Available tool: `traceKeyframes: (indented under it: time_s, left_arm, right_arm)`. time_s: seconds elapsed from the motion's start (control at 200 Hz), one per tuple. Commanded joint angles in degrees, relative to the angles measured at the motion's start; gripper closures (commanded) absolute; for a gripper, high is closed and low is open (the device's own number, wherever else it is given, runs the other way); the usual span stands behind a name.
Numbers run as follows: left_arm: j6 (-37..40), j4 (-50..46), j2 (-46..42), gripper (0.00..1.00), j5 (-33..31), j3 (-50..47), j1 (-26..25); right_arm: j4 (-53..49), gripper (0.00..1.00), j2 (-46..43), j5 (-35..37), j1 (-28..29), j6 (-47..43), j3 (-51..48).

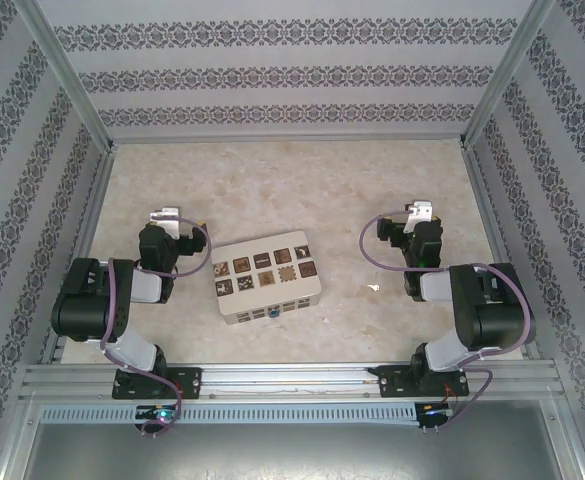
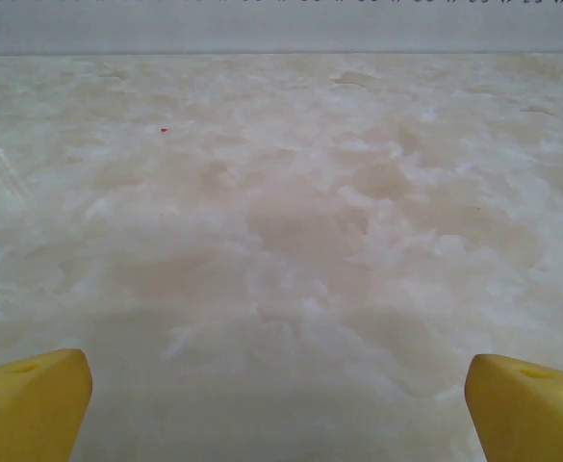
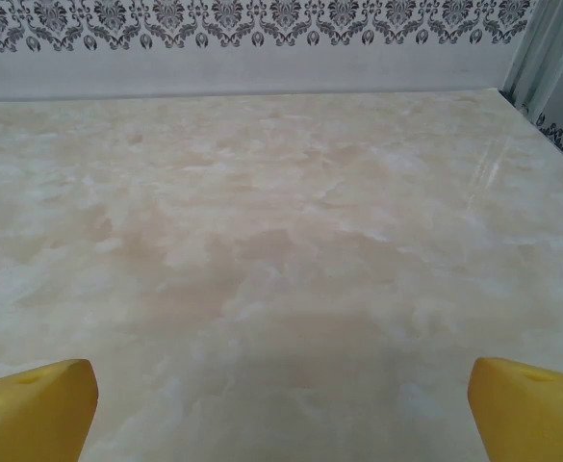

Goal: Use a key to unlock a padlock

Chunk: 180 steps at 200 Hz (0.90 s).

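The tiny teal-blue padlock [image 1: 272,314] hangs at the near side of a cream box [image 1: 268,277] in the middle of the table. The small pale key [image 1: 372,288] lies flat on the table to the right of the box. My left gripper [image 1: 164,215] hovers left of the box and stands open; its yellow fingertips [image 2: 31,404] are wide apart over bare table. My right gripper [image 1: 419,212] sits right of the key, farther back, also open, with yellow fingertips [image 3: 526,399] spread and nothing between them.
The cream box carries brown picture tiles on its lid. Patterned walls [image 1: 272,70] and metal frame posts enclose the marbled table [image 1: 292,190]. A metal rail [image 1: 292,380] runs along the near edge by the arm bases.
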Motion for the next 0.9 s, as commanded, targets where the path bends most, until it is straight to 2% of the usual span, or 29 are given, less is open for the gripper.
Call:
traceKeyframes:
  time_s: [0.0, 0.894]
  left_arm:
    - [0.79, -0.41, -0.46, 0.01, 0.81, 0.84, 0.31]
    - [0.40, -0.54, -0.47, 0.01, -0.25, 0.85, 0.39]
  right_arm:
    - [0.19, 0.02, -0.30, -0.57, -0.29, -0.55, 0.68]
    - [0.19, 0.02, -0.39, -0.59, -0.29, -0.56, 0.60]
